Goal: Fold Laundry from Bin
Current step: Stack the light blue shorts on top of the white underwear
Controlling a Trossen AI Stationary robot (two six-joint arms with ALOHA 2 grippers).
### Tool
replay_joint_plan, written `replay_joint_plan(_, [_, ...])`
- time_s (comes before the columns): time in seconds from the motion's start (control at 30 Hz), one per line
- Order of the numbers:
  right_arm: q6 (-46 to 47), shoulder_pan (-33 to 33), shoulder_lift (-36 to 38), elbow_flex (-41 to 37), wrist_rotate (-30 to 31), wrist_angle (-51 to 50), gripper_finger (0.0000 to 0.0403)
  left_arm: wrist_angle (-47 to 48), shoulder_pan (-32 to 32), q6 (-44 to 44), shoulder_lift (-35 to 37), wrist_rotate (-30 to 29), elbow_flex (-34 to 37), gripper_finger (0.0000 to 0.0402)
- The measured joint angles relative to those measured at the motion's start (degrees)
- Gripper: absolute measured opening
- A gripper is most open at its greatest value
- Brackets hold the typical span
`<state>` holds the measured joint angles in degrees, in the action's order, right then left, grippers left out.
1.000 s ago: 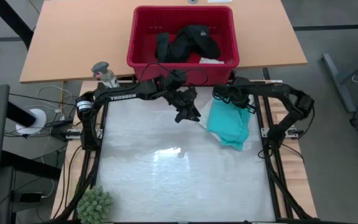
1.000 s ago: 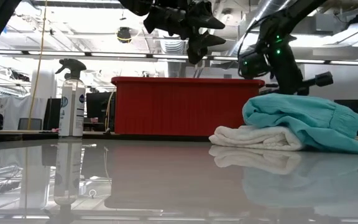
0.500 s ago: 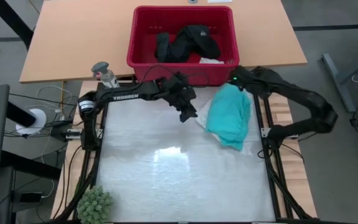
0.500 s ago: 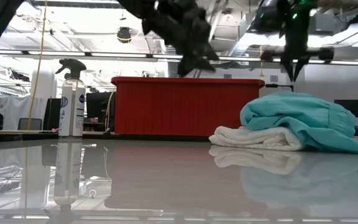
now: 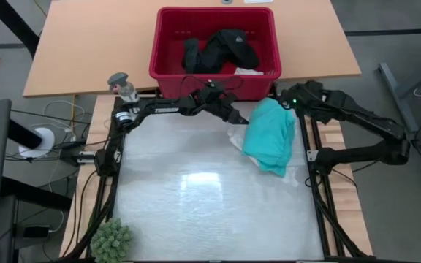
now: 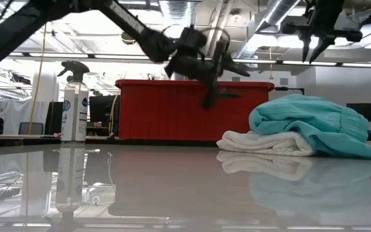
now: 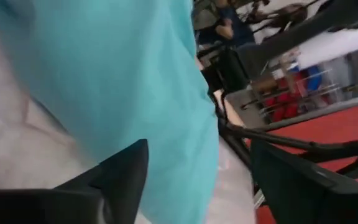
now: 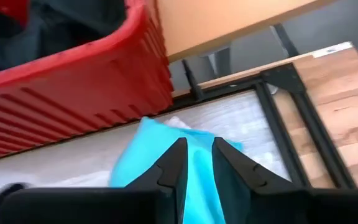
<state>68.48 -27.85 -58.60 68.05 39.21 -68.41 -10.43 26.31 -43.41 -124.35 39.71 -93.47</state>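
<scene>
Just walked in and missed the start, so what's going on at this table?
A two-armed robot is folding laundry from the red bin. A turquoise shirt lies on a white piece on the table's right side, with neither pincer holding it. The left pincer, open, hovers beside the shirt; the right pincer is raised above it. Black clothing is in the bin.

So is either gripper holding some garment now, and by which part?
Nothing is held. The left gripper is open beside the turquoise shirt; the right gripper hangs empty above it.
</scene>
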Motion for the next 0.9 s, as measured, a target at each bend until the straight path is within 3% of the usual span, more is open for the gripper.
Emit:
replay_joint_plan(0.1, [0.0,2.7,1.4,0.0,1.4,0.5,0.0108,-2.0,-0.2,-3.7,-3.0,1.2,0.0,0.0292])
replay_joint_plan(0.27, [0.4,6.5,2.2,0.0,2.3,0.7,0.012,-2.3,0.4,-2.8,-5.2,1.5,-0.4,0.0306])
replay_joint_plan(0.43, [0.9,9.0,1.9,0.0,2.9,1.9,0.013,1.0,0.9,1.2,-5.2,-7.3,-0.5,0.0307])
replay_joint_plan(0.9, [1.0,11.0,1.1,0.0,3.0,3.7,0.0134,-0.7,-3.1,1.1,-5.2,-19.2,-0.5,0.0307])
